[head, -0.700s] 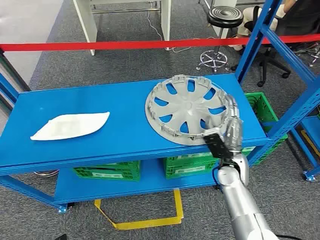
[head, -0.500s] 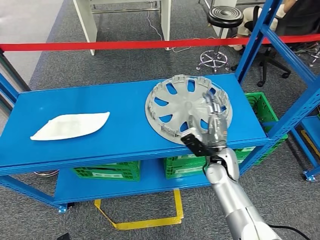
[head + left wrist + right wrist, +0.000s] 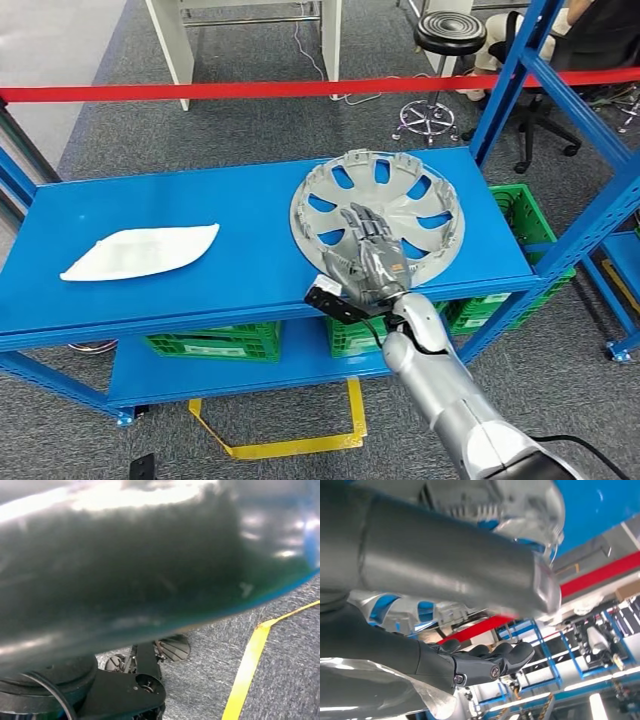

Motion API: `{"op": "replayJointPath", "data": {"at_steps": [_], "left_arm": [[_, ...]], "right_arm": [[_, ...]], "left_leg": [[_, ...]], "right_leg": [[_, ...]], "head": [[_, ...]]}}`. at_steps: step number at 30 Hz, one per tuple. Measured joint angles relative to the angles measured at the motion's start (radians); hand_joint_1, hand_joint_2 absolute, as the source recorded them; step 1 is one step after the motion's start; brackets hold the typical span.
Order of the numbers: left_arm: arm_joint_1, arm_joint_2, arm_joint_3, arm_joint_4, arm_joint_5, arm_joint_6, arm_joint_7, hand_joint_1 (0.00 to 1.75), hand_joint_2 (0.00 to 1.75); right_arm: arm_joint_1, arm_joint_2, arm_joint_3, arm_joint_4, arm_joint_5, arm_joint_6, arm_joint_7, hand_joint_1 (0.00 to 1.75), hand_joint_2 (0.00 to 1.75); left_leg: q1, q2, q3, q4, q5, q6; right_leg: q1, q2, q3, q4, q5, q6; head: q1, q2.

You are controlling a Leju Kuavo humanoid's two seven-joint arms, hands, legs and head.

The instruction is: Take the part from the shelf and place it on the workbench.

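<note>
As the right hand [image 3: 371, 262] lies spread and holding nothing above it, the hubcap [image 3: 377, 217] looks light, stiff; grip its rim

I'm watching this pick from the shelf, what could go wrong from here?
The right hand lies spread over the hubcap, not visibly gripping it, so a lift could slip. The hubcap's near rim sits close to the shelf edge, so a push might tip it off. A clumsy sweep might disturb the white part.
</note>
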Motion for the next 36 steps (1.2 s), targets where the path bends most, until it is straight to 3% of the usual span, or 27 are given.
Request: {"op": "replayJointPath", "data": {"at_steps": [12, 26, 36], "left_arm": [[-0.005, -0.007, -0.027, 0.000, -0.025, 0.002, 0.016, 0.00, 0.00], [-0.013, -0.005, 0.009, 0.000, 0.073, -0.064, 0.014, 0.00, 0.00], [-0.016, -0.002, 0.053, 0.000, 0.092, -0.063, 0.013, 0.00, 0.00]], "right_arm": [[-0.006, 0.069, 0.050, 0.095, 0.059, -0.080, 0.076, 0.00, 1.75], [-0.044, 0.073, 0.067, 0.255, 0.071, 0.109, 0.191, 0.00, 1.75], [-0.055, 0.035, 0.071, 0.278, 0.098, 0.095, 0.232, 0.00, 1.75]], "left_leg": [[0.000, 0.000, 0.000, 0.000, 0.000, 0.000], [0.000, 0.000, 0.001, 0.000, 0.000, 0.000], [0.000, 0.000, 0.008, 0.000, 0.000, 0.000]], "right_leg": [[0.000, 0.000, 0.000, 0.000, 0.000, 0.000], [0.000, 0.001, 0.000, 0.000, 0.000, 0.000], [0.000, 0.001, -0.004, -0.001, 0.000, 0.000]], "head": [[0.000, 0.000], [0.000, 0.000], [0.000, 0.000]]}}
